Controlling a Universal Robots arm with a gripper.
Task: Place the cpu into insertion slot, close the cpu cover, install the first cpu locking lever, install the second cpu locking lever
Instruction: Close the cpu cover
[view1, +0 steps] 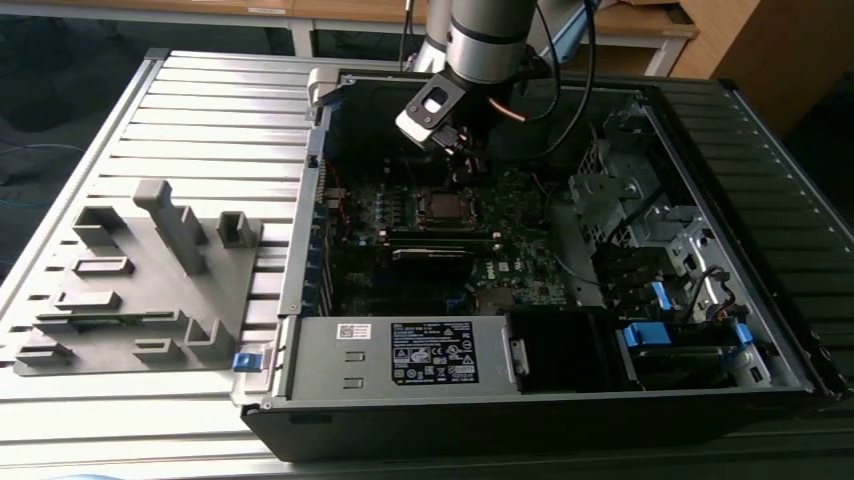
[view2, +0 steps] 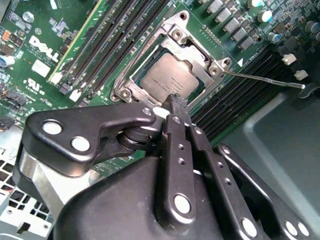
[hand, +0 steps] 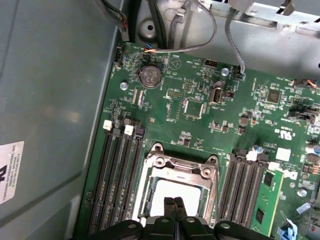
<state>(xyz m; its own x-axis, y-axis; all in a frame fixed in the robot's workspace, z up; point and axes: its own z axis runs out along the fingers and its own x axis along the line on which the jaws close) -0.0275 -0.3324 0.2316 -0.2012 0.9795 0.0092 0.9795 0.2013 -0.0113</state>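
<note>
Silver-grey flat square cpu (view2: 167, 80) is sitting in the green motherboard (view2: 45, 65) socket, far inside the open black computer case (view1: 534, 425). Thin silvery metal cpu cover frame (view2: 192, 50) is lying flat around it. Black jaws are hovering just above, pressed together, gripping nothing.

You see a white label (view1: 434, 352) with small black print on the power supply box (view1: 320, 392); it cannot be read. White logo letters (view2: 42, 45) stand on the green board (view2: 80, 22). A printed white sticker (hand: 10, 170) stands on the case wall (hand: 50, 100).
</note>
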